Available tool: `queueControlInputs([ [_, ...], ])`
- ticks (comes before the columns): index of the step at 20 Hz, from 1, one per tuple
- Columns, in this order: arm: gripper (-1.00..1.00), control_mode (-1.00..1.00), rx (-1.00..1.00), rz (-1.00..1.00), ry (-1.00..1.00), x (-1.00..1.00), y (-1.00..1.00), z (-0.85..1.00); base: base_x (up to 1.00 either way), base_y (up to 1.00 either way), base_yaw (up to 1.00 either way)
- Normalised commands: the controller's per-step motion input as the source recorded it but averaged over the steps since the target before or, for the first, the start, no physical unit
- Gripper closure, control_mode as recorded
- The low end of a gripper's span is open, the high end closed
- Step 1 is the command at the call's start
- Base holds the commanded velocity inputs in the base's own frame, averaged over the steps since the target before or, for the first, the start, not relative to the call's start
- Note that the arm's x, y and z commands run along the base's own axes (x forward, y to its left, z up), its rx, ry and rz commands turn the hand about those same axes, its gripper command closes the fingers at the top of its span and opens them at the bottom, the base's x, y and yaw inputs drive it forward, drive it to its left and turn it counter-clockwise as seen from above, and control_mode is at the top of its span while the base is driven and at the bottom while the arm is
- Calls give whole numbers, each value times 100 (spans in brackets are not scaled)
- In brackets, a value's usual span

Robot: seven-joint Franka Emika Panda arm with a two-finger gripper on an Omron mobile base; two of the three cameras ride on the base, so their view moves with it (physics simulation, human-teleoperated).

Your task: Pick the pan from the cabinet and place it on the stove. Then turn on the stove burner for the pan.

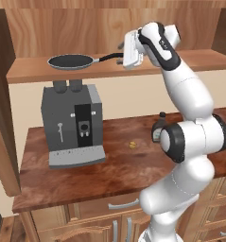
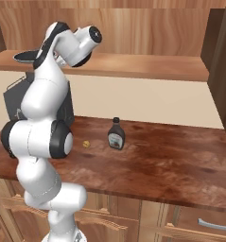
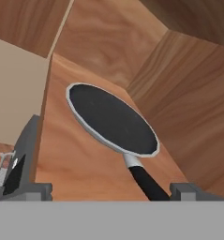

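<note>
**Claw at the pan handle, pan on the cabinet shelf**

The pan [image 1: 71, 62] sits flat on the wooden shelf [image 1: 34, 71] of the open cabinet [image 2: 147, 28], toward the shelf's left part in the left base view, directly above the coffee machine [image 1: 72, 125]. Its black handle [image 3: 146, 183] runs toward the arm.

The arm is raised to shelf height. The claw [image 1: 120, 53] is level with the handle end. In the hand view the two fingertips [image 3: 186, 191] stand wide apart, one on each side of the handle, neither clearly touching it. Nothing is clamped.

In the hand view the dark inside of the pan and its grey rim lie ahead of the claw, near the cabinet's side wall and back panel.

On the desk [image 2: 171, 165] below: the coffee machine at left, a dark sauce bottle [image 2: 116, 134] near the middle, and a small yellowish bit [image 2: 87, 143] between the two, apart from both. In the right base view the arm's upper links cover most of the pan; a slice of its rim shows at the far left of the shelf. Drawer fronts with curved grey handles [image 1: 123, 205] show under the desk edge.
</note>
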Motion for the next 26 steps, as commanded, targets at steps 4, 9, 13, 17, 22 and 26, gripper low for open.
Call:
queueControlInputs([
  [4, -100, -100, 0, 0, 0, 25, 0, -10, 0, 0, 0],
  [9, -100, -100, 0, 0, 0, 23, 0, -11, 0, 0, 0],
  [13, -100, -100, 0, 0, 0, 22, 0, -12, 0, 0, 0],
  [17, -100, -100, 0, 0, 0, 25, 0, -10, 0, 0, 0],
  [22, -100, -100, 0, 0, 0, 25, 0, -9, 0, 0, 0],
  [26, -100, -100, 0, 0, 0, 25, 0, -8, 0, 0, 0],
])
